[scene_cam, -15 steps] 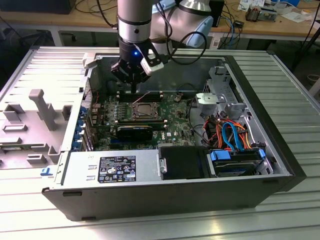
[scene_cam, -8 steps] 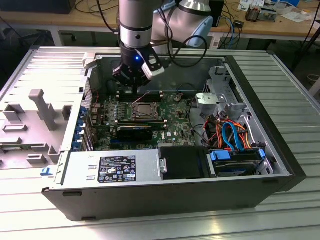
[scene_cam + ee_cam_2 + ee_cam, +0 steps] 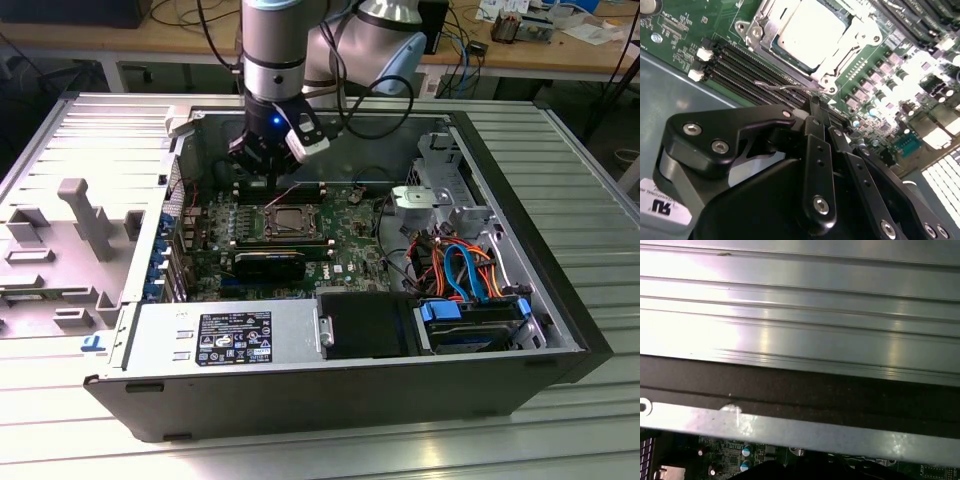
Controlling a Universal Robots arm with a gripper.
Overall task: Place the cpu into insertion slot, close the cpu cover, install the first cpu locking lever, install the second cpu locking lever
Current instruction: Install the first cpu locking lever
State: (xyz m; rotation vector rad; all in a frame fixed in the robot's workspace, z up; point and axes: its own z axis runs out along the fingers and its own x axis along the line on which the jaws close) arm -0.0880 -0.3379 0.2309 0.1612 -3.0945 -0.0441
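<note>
grey ribbed table (image 3: 590,180), open pc case (image 3: 300,385)

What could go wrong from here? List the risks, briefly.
1. The thin locking lever lies right at the tips of the shut fingers, so it could slip and spring back.
2. The memory slots lie beside that lever, so the gripper might scrape them.

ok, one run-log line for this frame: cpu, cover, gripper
cpu: seated in insertion slot | cpu cover: down around chip | gripper: fingers together, at wire locking lever by the socket edge
</note>
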